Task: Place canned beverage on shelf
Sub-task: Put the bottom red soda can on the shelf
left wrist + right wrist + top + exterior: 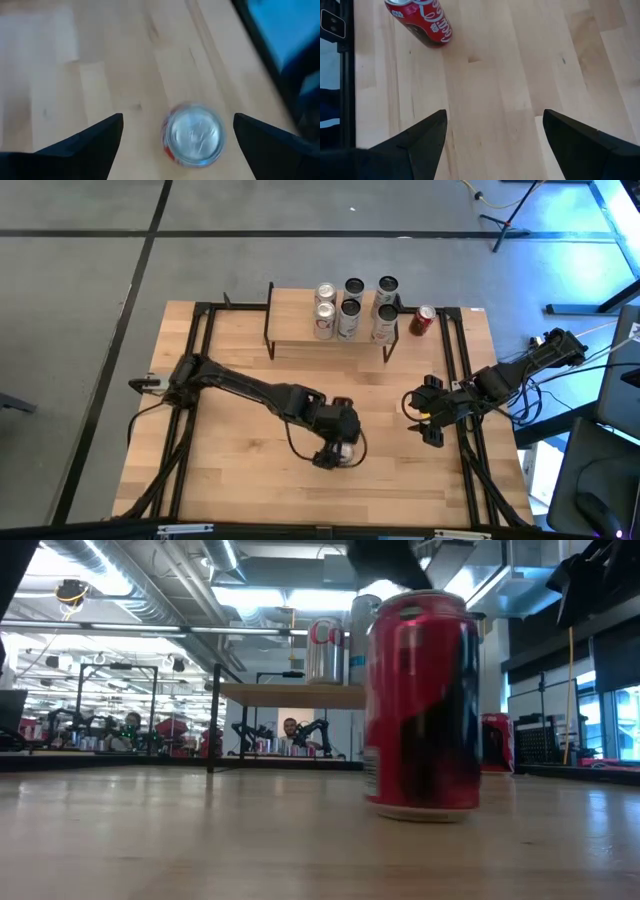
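Observation:
A red can [420, 705] stands upright on the tabletop near its front edge. The left wrist view shows its silver top [194, 134]. My left gripper [338, 450] hovers above it, pointing down, open, with one finger on each side of the can and clear of it. The shelf [300, 330] stands at the table's far side on black legs, with several silver cans [352, 308] on its top. A second red can [424, 320] stands on the table just right of the shelf. My right gripper [425, 415] is open and empty at the right side of the table.
Black rails [462, 380] run along the table's left and right sides. The left third of the shelf top [290, 310] is bare. The second red can also shows in the right wrist view [420, 20], ahead of the right gripper.

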Tool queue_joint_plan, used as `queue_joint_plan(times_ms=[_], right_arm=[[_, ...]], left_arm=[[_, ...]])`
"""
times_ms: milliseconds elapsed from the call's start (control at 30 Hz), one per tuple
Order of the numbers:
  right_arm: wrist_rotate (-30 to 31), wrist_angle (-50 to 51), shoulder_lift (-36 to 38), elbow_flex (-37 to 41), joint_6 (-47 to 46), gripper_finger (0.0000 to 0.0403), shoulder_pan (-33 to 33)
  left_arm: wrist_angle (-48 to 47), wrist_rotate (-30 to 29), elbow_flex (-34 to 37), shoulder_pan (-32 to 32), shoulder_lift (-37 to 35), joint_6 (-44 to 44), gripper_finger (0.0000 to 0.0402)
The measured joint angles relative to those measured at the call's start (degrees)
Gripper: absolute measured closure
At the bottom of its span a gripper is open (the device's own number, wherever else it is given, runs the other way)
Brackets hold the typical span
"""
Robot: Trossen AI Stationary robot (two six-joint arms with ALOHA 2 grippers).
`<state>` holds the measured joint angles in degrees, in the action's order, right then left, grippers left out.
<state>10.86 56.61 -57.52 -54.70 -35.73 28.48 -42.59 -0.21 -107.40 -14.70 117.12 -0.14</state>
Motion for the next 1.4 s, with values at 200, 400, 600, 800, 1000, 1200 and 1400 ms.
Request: queue_joint_plan(times_ms=[200, 400, 600, 800, 1000, 1200, 1400], right_arm=[[0.01, 0.05, 0.00, 0.00, 0.00, 0.0088, -0.01], [0.01, 0.45, 0.00, 0.00, 0.00, 0.0088, 0.01], [0.08, 0.49, 0.00, 0.00, 0.04, 0.0088, 0.01], [0.12, 0.56, 0.00, 0.00, 0.42, 0.0088, 0.01], [0.14, 0.58, 0.00, 0.00, 0.68, 0.0088, -0.01], [0.17, 0.57, 0.00, 0.00, 0.77, 0.0088, 0.00], [0.23, 0.53, 0.00, 0.00, 1.53, 0.0088, 0.01]], left_arm=[[-0.83, -2.83, -3.18, -0.64, -1.26, -29.51, 0.0037], [-2.29, -6.67, -3.36, -3.80, -1.01, -58.21, 0.0038], [-13.31, -21.14, -3.36, -7.02, -0.83, -82.31, 0.0044], [-12.18, -25.18, -3.34, -8.13, 1.32, -88.22, 0.0045], [-6.88, -25.24, -3.32, -8.13, 5.18, -88.01, 0.0045], [-7.17, -25.37, -3.30, -8.11, 7.35, -87.80, 0.0045], [-6.44, -25.39, -3.24, -8.79, 8.26, -86.38, 0.0045]])
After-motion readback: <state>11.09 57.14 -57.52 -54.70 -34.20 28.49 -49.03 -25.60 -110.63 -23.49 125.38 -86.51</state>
